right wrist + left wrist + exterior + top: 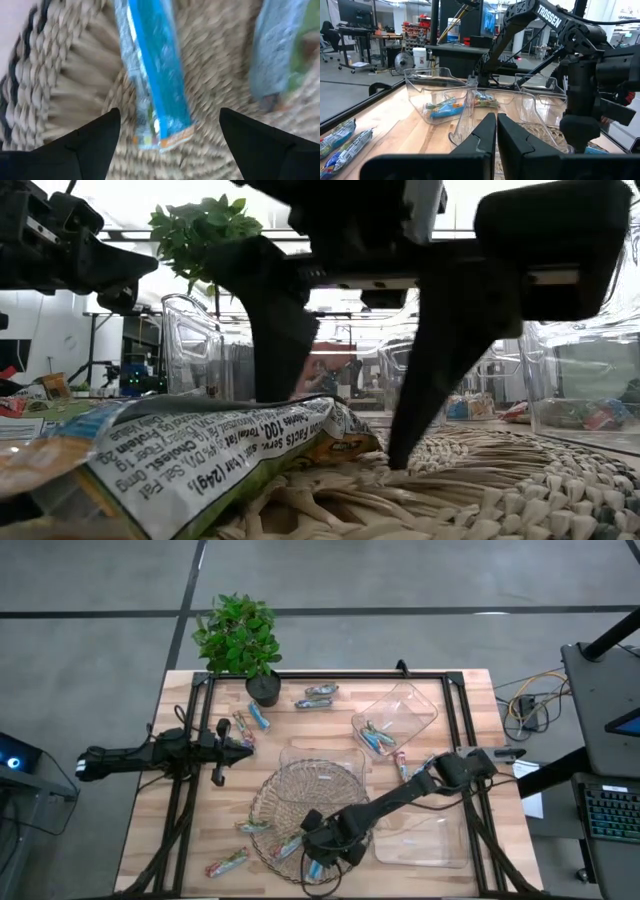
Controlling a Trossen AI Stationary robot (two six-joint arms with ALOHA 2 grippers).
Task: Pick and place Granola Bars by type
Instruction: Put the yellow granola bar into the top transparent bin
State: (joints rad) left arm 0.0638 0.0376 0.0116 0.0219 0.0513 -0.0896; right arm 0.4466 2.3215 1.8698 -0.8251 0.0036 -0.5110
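Note:
My right gripper (322,858) hangs open over the near edge of the round wicker mat (300,802), pointing steeply down. A blue granola bar (155,75) lies flat on the weave between its two fingers (90,145), a gap showing on each side. A green-silver bar (277,45) lies on the mat beside it and fills the foreground of the low view (200,450). More bars lie on the table (228,862) (318,695). My left gripper (248,747) waits shut at the table's left side, level and clear of everything.
A clear tray (400,710) at the far right holds a few bars (378,737). A second clear tray (320,765) stands on the mat's far side and a third (425,840) at the near right. A potted plant (240,640) stands at the far edge.

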